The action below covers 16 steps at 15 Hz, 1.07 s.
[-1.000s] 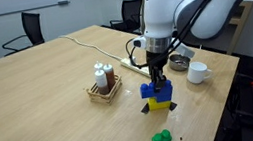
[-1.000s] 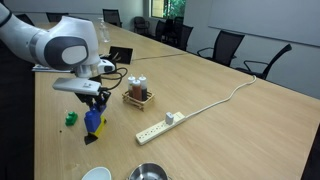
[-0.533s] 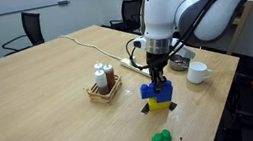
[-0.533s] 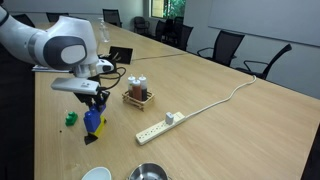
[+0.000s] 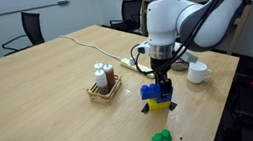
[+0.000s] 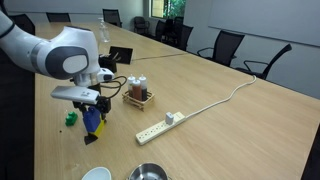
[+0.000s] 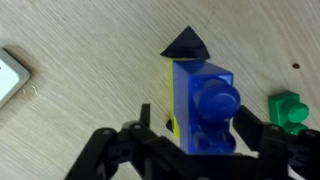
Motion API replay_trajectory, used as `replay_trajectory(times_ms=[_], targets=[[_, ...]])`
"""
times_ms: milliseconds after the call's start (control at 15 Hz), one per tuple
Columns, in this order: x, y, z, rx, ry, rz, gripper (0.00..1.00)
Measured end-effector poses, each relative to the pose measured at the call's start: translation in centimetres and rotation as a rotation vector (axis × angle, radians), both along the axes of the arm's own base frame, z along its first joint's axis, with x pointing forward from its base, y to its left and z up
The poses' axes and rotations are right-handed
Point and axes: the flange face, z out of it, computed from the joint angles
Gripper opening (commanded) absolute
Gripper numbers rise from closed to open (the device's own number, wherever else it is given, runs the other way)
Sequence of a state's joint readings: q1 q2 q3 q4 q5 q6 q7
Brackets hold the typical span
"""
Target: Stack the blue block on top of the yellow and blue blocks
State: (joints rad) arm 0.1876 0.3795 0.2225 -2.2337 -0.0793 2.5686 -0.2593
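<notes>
risk: the blue block (image 7: 205, 105), resting on the yellow and blue blocks (image 5: 155, 104), may sit skewed or topple the stack if its studs are not seated when released | tool: gripper (image 7: 198, 140) straddles the blue block, fingers opened wide; they do not clamp it

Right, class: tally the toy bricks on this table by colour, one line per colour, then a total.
Bright blue brick: 1
Yellow brick: 1
Dark navy brick: 1
Green brick: 1
Total: 4
</notes>
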Motion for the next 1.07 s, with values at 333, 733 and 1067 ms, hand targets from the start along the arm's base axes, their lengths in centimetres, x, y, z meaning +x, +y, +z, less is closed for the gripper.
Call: replay_trajectory(times_ms=[333, 733, 1067], targets=[[0.7, 0.5, 3.6, 0.019, -0.065, 0.000, 1.00], [0.2, 0.7, 6.8, 0.024, -0.101, -0.026, 1.00], [0.0, 0.6, 6.6, 0.022, -0.097, -0.026, 1.00]])
